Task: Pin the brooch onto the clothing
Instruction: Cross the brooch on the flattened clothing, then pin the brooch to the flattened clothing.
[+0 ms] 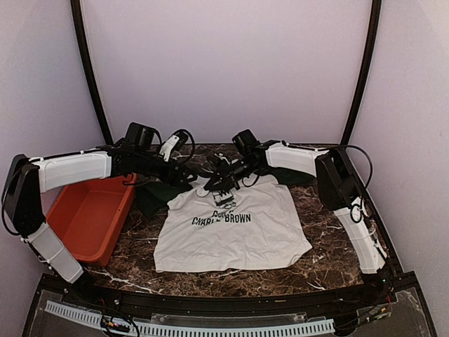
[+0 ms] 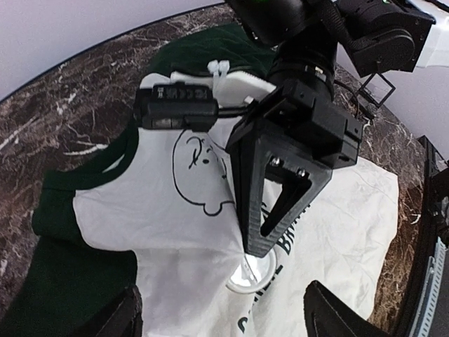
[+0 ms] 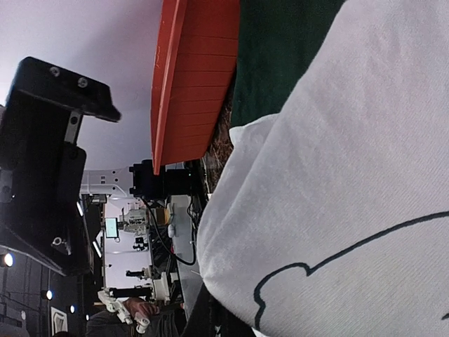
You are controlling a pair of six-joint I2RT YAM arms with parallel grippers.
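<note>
The white T-shirt with dark green sleeves and a cartoon boy print lies flat on the marble table. In the left wrist view the shirt fills much of the frame. A round white brooch with a shiny centre rests on the shirt. My right gripper is shut, its tips on the brooch's upper edge, and the cloth puckers towards them. My left gripper is open and empty just above the shirt, facing the brooch. From above, both grippers meet at the shirt's chest, left and right. The right wrist view shows cloth close up.
An orange bin stands left of the shirt, and also shows in the right wrist view. A green sleeve spreads towards it. Marble tabletop surrounds the shirt. The left arm's black body is close beside the right wrist.
</note>
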